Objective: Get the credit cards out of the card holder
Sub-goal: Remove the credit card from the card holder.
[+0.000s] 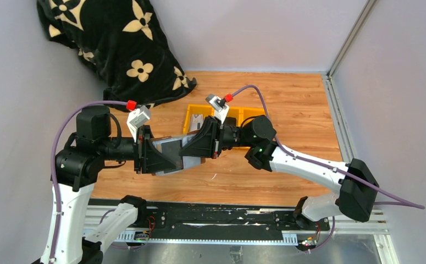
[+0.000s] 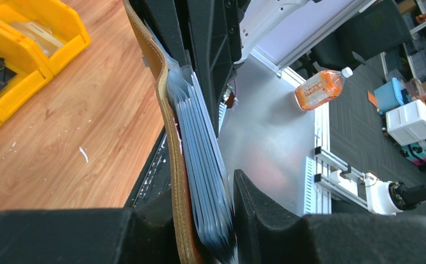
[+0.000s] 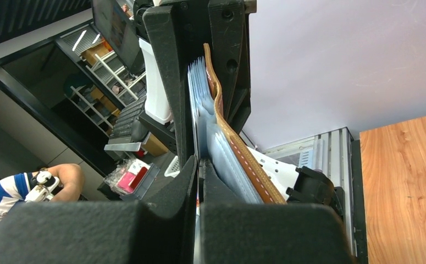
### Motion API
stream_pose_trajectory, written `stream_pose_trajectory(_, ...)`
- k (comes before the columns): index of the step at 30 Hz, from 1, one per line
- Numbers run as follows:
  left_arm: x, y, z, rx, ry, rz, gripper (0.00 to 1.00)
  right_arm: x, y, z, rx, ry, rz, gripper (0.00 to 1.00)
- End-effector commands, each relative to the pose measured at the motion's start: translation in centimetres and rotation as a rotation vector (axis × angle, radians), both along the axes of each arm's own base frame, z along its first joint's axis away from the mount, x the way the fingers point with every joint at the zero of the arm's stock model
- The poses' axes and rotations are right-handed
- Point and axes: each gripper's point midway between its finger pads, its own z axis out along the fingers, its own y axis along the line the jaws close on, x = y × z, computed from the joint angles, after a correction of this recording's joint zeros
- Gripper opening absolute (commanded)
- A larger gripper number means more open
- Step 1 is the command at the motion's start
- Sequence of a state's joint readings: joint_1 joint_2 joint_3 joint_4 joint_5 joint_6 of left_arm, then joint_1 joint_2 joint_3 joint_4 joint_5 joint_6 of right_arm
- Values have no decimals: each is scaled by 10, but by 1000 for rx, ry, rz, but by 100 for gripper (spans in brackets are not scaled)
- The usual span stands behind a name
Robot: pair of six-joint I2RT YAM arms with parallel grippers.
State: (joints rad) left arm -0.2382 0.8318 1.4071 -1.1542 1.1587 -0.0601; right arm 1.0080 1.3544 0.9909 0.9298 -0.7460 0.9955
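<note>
A: Where was the card holder [image 1: 173, 147]?
B: Held off the table [image 1: 287, 110], just on the near side of the yellow bins [image 1: 243, 114]; grey face showing from above.
A: Grippers?
B: Left gripper [image 1: 164, 157] grasped the holder's end farther from the bins, leather and clear sleeves between its fingers [image 2: 265, 220]; right gripper [image 1: 191, 149] pinched tight on the end nearer the bins.
</note>
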Motion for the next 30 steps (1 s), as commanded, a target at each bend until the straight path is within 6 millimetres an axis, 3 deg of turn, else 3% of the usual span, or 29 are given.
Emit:
stream_pose_trajectory(1, -22, -5, 14, -79, 23, -132, 29, -1, 9, -7, 0, 15, 9, 0)
stream_pose_trajectory(12, -25, -5, 16, -88, 18, -145, 23, -6, -15, -9, 9, -23, 12, 0)
stream_pose_trajectory(30, -28, -4, 20, -91, 23, -140, 25, -11, -29, -21, -83, -110, -23, 0)
